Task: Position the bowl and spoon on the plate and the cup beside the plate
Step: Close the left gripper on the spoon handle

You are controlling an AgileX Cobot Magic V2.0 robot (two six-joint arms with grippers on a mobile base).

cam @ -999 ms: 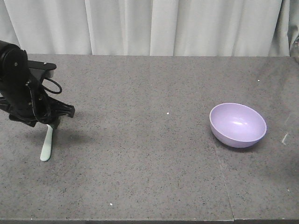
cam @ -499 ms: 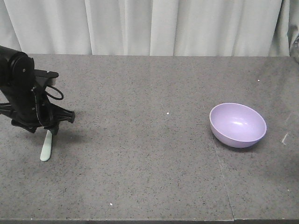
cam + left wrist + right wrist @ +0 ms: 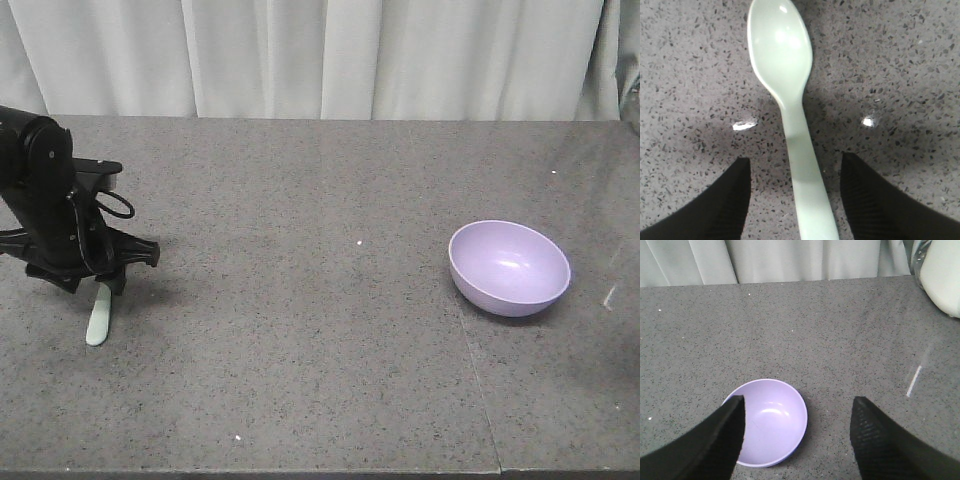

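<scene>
Two of the four task items were in view, and neither had reached its place. Near the left edge of the bench (image 3: 300, 340) the spoon (image 3: 98, 318) lay flat on the grey speckled top, hollow side up. The left gripper (image 3: 796, 165) was lowered over it with its jaws apart, one dark finger on each side of the handle. In the wrist view both fingers stood clear of the plastic, so the spoon looked straddled rather than pinched. The middle of the bench carried nothing belonging to the task. Toward the right edge the bowl (image 3: 510, 268) sat upright on the bare surface. The right gripper (image 3: 799, 407) hung off to the side of it with its jaws spread wide and nothing between them. No plate and no cup showed in any view, so where they stood could not be told. By my reading the job was at its very start: the spoon grasp was about to be made, and bowl and spoon both had yet to go onto the plate and the cup beside it.
</scene>
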